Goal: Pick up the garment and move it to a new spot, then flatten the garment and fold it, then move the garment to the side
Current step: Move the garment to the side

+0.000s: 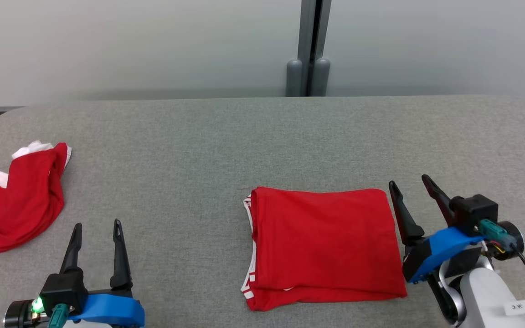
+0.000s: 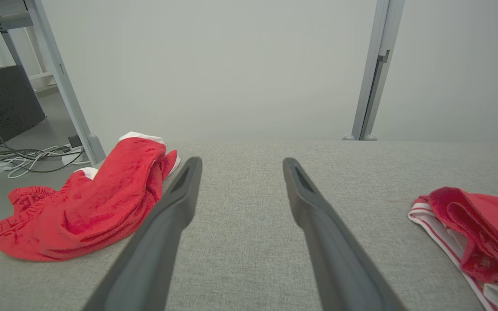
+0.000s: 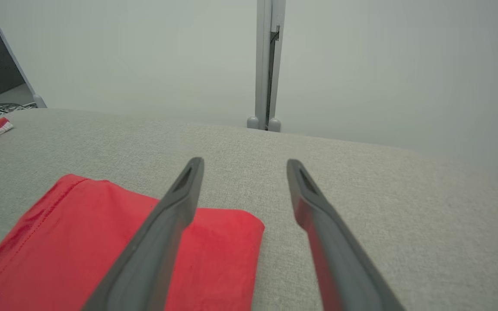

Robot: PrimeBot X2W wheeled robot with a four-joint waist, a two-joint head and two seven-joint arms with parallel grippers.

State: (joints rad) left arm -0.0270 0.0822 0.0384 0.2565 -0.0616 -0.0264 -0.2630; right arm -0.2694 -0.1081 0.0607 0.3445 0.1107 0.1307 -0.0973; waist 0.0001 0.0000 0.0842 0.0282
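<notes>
A red garment (image 1: 326, 246) with white trim lies folded into a neat rectangle on the grey fabric table (image 1: 198, 150), right of centre. My right gripper (image 1: 409, 180) stands open just off its right edge, with nothing between the fingers. In the right wrist view that gripper (image 3: 244, 160) hovers over the folded garment's (image 3: 80, 242) far corner, the left finger above the cloth. My left gripper (image 1: 97, 224) stands open and empty at the lower left. In the left wrist view it (image 2: 241, 160) points across bare table, with the folded garment's edge (image 2: 482, 224) to its right.
A second red and white garment (image 1: 16, 200) lies crumpled at the table's left edge, beside my left gripper (image 2: 89, 207). A grey wall with a vertical metal post (image 1: 309, 45) stands behind the table. Cables and a frame leg (image 2: 59, 86) sit on the floor beyond the left edge.
</notes>
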